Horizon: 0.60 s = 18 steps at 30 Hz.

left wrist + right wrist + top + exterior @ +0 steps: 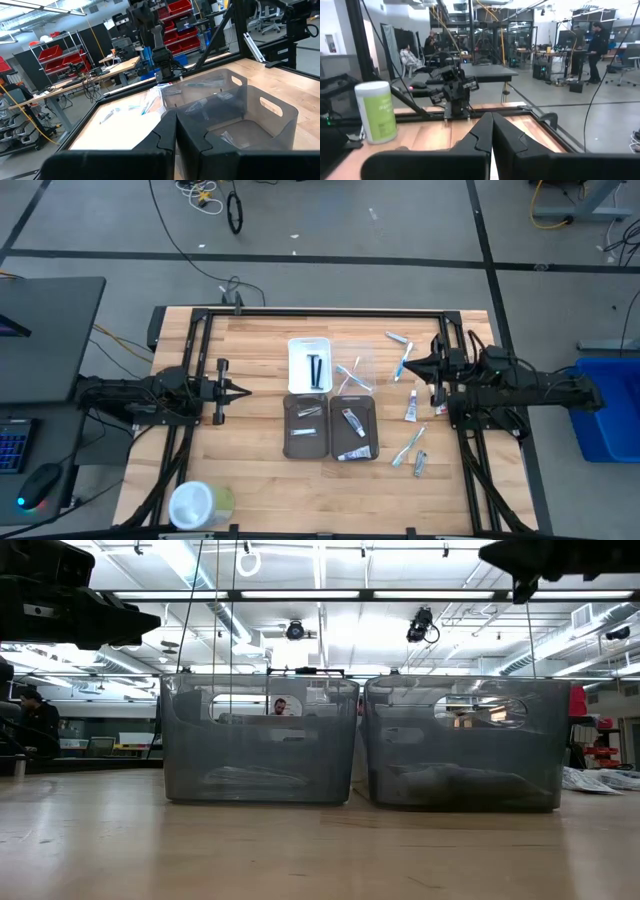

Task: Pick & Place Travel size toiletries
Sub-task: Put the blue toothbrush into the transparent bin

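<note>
Travel size toiletries lie loose on the table's right part: a white tube [411, 408], a light-blue toothbrush [404, 362], another toothbrush [408, 447] and a small tube [397, 337]. More tubes lie in two grey trays [294, 442] [372, 430]. Thin black sticks [315, 370] lie in a white tray [309, 343], with a clear tray [362, 368] beside it. My left gripper [240, 391] is shut, pointing level at the table's left. My right gripper [405, 367] is shut, pointing level and raised above the loose items at the right. Neither holds anything.
A big round white-and-green container [200, 503] stands at the near left corner. A black frame [320, 312] runs around the table. In the low view the two grey trays [260, 740] [465, 745] stand side by side. Bare wood lies between the left gripper and the trays.
</note>
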Available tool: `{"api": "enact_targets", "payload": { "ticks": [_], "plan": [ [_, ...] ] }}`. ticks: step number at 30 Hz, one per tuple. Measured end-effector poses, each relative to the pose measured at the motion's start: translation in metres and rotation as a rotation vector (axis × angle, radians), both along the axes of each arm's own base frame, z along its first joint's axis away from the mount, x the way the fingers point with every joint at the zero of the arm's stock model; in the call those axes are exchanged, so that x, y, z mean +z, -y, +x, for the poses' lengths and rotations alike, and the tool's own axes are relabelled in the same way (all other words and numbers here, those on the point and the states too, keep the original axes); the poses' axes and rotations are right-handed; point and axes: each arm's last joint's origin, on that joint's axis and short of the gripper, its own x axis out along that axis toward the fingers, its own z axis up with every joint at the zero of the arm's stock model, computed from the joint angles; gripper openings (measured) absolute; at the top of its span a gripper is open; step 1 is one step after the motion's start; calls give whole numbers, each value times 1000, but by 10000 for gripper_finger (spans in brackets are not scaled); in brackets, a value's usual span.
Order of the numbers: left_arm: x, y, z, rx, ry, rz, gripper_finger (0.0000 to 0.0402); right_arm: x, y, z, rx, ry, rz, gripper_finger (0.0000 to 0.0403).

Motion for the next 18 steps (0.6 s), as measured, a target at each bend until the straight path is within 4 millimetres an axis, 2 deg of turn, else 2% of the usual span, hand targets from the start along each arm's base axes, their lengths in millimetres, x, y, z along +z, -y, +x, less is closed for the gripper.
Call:
{"api": "enact_targets", "payload": {
  "ticks": [9, 18],
  "plan": [
    [0, 0, 0, 0, 0, 0, 16, 25, 0, 5, 0, 30, 41, 9],
    [0, 0, 0, 0, 0, 0, 16, 28, 4, 14, -105, 0, 50, 9]
  ]
}}
